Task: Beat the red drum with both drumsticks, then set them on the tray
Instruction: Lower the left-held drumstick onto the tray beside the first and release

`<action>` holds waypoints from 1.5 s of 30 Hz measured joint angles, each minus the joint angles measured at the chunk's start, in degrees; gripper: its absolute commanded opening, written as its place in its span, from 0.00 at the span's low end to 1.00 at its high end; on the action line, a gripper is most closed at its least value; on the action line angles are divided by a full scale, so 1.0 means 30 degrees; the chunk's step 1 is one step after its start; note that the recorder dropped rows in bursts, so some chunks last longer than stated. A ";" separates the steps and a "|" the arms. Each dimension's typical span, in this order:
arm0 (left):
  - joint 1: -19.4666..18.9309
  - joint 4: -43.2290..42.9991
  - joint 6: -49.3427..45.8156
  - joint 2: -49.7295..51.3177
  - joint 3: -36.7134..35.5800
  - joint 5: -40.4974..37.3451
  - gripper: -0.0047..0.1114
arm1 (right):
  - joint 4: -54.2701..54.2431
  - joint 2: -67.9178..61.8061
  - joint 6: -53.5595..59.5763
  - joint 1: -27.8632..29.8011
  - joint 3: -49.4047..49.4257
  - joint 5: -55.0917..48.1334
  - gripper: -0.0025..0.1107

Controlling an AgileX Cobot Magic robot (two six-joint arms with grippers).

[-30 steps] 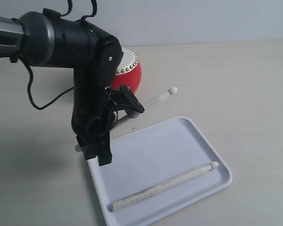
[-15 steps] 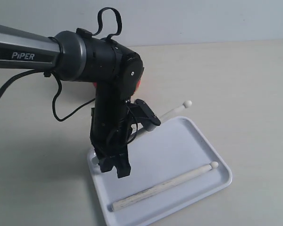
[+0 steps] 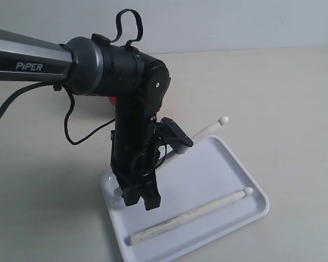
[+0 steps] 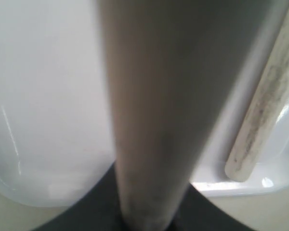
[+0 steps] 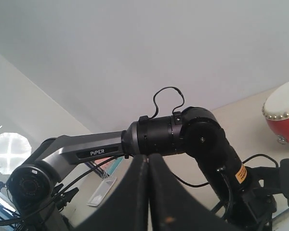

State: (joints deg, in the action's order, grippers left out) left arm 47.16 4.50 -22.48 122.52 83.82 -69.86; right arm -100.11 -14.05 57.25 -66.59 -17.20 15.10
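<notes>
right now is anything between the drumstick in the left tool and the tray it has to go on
Nothing visible. The left tool holds the slim pale wooden drumstick slanted above the flat white plastic tray, with bare tray floor beneath. The second matching drumstick lies on the tray nearer the exterior camera, apart from it.

place: robot lab bench | evidence: PIPER arm (image 3: 38,57), beige tabletop (image 3: 295,93), blank wall (image 3: 235,22)

Smooth white plastic with a soft gloss makes up the tray (image 3: 224,164). The lying drumstick (image 3: 191,215) is bare pale wood, matt, smudged grey near its butt; the raised drumstick (image 3: 208,130) is the same wood. The red drum (image 5: 286,120) is glossy, with bright metal-looking studs. The left arm (image 3: 126,71) has a matt black shell.
</notes>
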 measured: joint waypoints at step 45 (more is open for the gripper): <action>0.0000 0.0085 -0.0413 0.0000 -0.0714 0.0000 0.27 | 0.0000 0.0000 0.0292 0.0000 0.0000 0.0000 0.02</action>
State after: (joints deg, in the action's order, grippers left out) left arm 47.16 4.75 -23.72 122.52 81.68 -69.86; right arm -100.11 -14.05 58.12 -66.59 -17.20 15.10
